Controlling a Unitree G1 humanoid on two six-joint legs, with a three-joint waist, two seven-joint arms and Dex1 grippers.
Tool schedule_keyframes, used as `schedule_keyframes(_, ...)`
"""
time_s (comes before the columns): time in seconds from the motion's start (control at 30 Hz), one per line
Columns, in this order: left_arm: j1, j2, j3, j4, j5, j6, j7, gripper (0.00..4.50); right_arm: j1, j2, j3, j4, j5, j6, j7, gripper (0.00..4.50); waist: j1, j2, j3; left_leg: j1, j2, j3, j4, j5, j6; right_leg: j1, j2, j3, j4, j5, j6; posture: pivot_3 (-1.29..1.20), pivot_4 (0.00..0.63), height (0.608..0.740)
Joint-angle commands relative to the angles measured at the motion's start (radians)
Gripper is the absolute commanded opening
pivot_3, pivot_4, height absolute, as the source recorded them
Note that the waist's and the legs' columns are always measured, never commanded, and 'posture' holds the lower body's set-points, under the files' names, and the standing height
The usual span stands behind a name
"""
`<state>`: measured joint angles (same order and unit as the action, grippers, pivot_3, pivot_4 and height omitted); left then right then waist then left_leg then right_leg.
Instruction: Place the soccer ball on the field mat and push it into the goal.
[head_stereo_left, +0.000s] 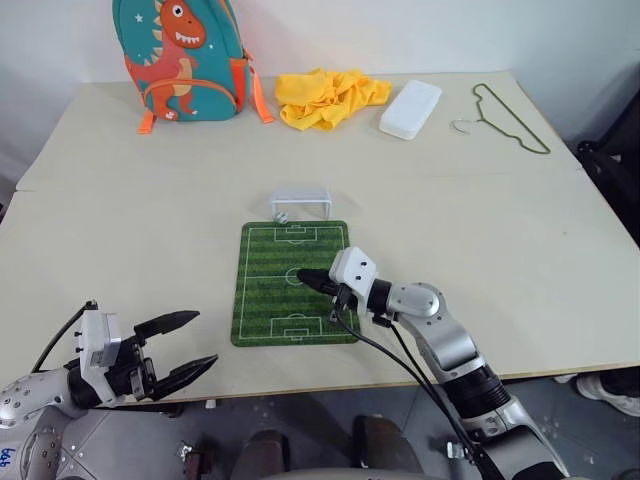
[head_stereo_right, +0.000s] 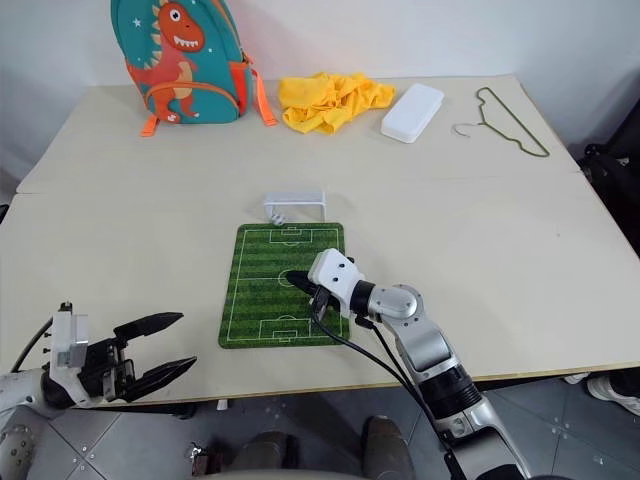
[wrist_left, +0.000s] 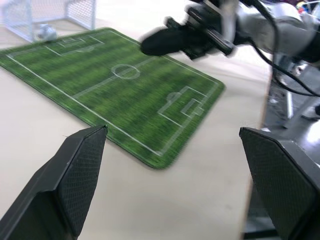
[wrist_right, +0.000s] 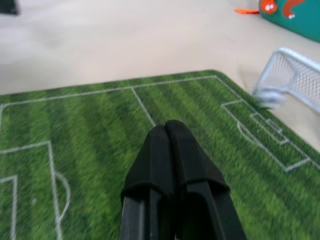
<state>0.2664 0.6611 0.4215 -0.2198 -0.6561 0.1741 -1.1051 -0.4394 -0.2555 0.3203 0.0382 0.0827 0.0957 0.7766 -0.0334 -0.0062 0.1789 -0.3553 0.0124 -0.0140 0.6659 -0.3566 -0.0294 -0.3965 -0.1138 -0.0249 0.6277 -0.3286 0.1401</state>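
the soccer ball lies at the mouth of the goal, by its left post, just off the far edge of the field mat or right at it; whether it sits fully inside the frame cannot be told. the goal stands on the desk just beyond the mat's far short edge, and the mat lies flat near the middle of the desk's near half.

the right gripper hangs over the mat's centre circle, pointing left across the mat, its two black fingers pressed together with nothing between them; the ball is well away from the tips, not touching them. the left gripper hovers at the desk's near left edge, well apart from the mat, jaws spread wide and empty.

judging by this layout, the placing is done and the push looks largely finished, with the ball already at the goal line. what may be left is a last nudge to seat it clearly under the frame, if it is not already in.

along the far edge sit a dinosaur backpack, a yellow cloth, a white case and a wire hanger, none involved.
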Motion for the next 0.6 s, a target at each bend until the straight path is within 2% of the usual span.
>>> schedule_keyframes(0.03,-0.003,-0.008,0.014,0.007,0.034,-0.041,0.026,4.50,0.014,-0.014,-0.021,-0.044,0.031,-0.019,0.025,0.02,0.000,0.000,0.000,0.000,0.000,0.000,0.000,0.000,0.000,0.000,0.000,0.000,0.000,0.000,0.000,0.00,0.150,0.740)
schedule_keyframes(0.33,-0.023,-0.010,0.019,0.002,0.067,-0.051,0.095,4.50,0.021,-0.053,-0.080,-0.030,0.113,-0.050,0.118,0.02,0.002,0.000,0.000,0.001,0.000,0.000,0.001,0.001,-0.001,0.000,0.000,0.001,0.000,0.000,0.000,0.00,0.150,0.740)
schedule_keyframes(0.5,-0.025,-0.014,0.022,0.023,0.112,-0.083,0.136,4.50,0.140,-0.180,-0.210,-0.078,0.264,-0.166,0.297,0.02,0.009,0.000,0.000,0.001,0.000,-0.001,0.001,0.000,0.001,0.002,0.000,0.000,-0.001,0.000,0.000,0.00,0.150,0.740)
schedule_keyframes(0.6,-0.043,-0.017,0.031,0.059,0.120,-0.102,0.149,4.50,0.220,-0.265,-0.331,-0.063,0.304,-0.207,0.315,0.02,0.010,0.000,0.000,0.001,-0.001,-0.001,0.001,-0.001,0.003,0.003,-0.001,-0.001,-0.002,0.000,0.001,0.00,0.150,0.740)
